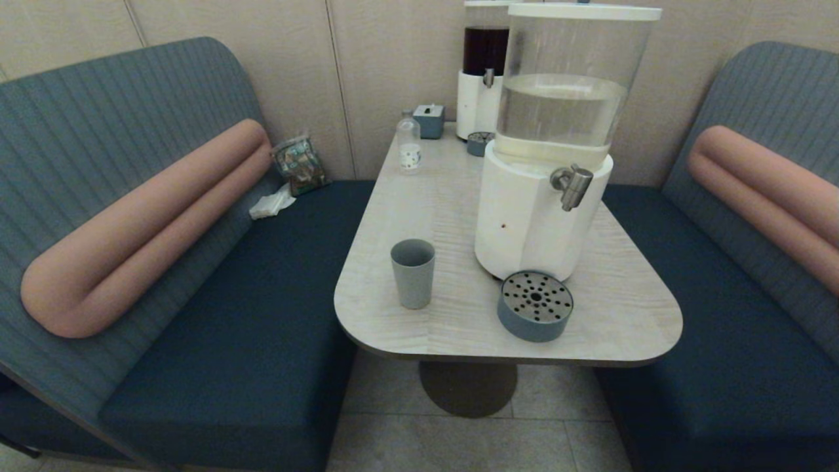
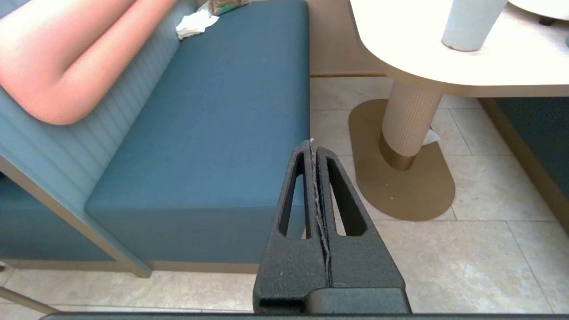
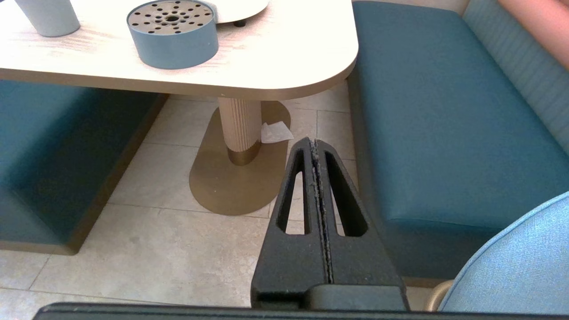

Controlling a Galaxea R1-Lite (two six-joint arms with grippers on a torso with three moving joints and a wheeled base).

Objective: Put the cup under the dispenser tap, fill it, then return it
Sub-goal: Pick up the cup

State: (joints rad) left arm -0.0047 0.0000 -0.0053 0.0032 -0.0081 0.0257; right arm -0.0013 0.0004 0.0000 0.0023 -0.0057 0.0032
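— Any writing legible?
— None; the bottle (image 1: 409, 148) label is too small to read.
— Your grippers?
— My left gripper (image 2: 314, 144) and right gripper (image 3: 314, 142) hang pinched closed, empty, below the table (image 1: 616, 308). The cup (image 1: 413, 273) stands upright left of the tray (image 1: 535, 305), away from the dispenser tap (image 1: 573, 185).

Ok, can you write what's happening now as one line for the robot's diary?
stage: not started | cup: empty, on table, left of tap | left gripper: shut, low by table | right gripper: shut, low

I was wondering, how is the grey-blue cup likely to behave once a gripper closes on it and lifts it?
The cup looks empty, so it is probably light. Its plain matte wall suggests a stiff body with fair grip, though the slight taper might let it slide downward in a loose hold. Standing taller than it is wide on the table, it could tip if nudged near the rim.
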